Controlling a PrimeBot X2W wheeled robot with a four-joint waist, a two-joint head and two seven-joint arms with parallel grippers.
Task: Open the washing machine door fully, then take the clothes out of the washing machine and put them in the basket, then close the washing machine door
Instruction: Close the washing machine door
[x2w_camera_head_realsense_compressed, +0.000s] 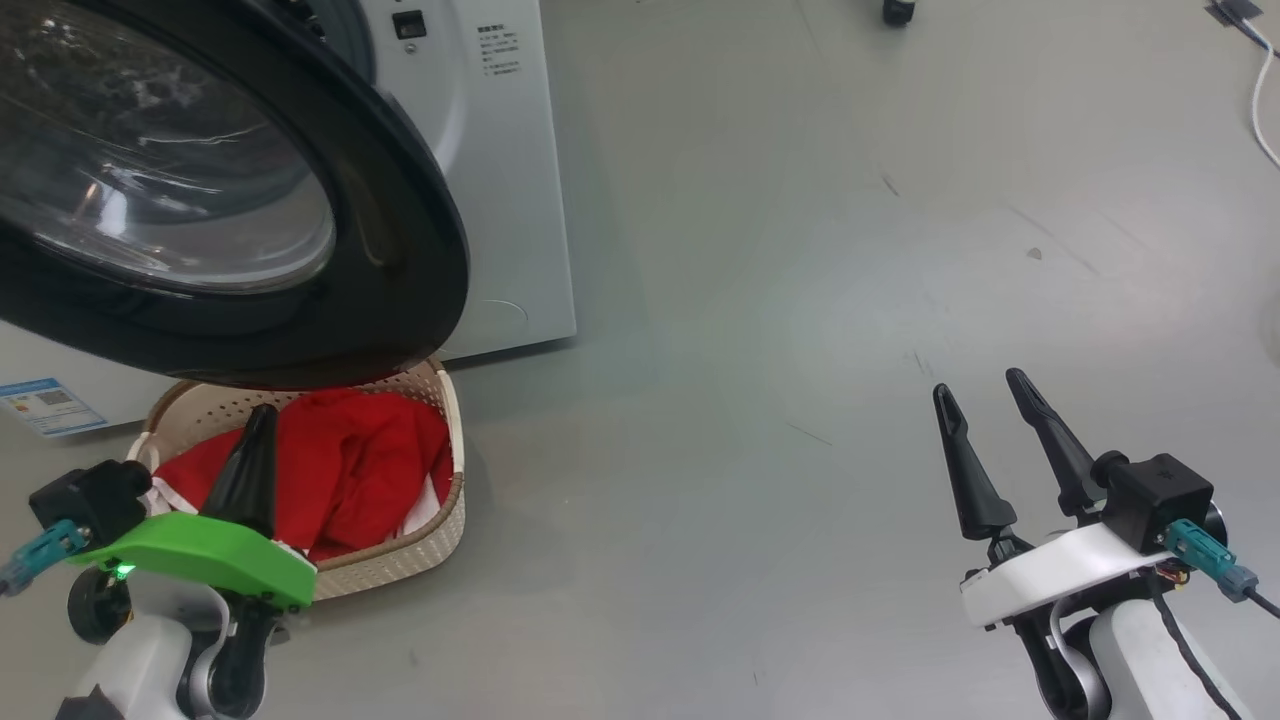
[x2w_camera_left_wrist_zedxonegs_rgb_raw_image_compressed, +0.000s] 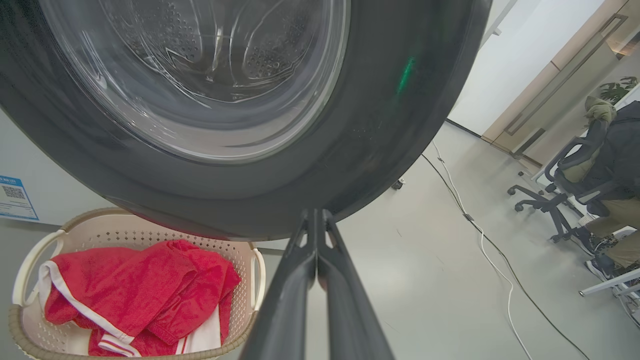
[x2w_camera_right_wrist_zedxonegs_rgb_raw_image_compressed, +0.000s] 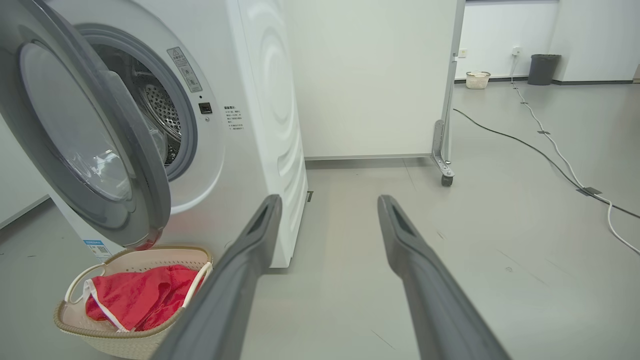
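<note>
Both grippers empty — left gripper (x2w_camera_left_wrist_zedxonegs_rgb_raw_image_compressed: 316, 216) pinched, tips just short of washing machine door (x2w_camera_left_wrist_zedxonegs_rgb_raw_image_compressed: 375, 125); right gripper (x2w_camera_right_wrist_zedxonegs_rgb_raw_image_compressed: 329, 201) spread, well apart.

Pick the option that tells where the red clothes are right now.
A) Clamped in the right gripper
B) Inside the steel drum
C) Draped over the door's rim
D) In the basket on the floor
D: the clothes lie heaped in the basket, which stands on the floor below the open washing machine door; the right gripper is open and empty.
</note>
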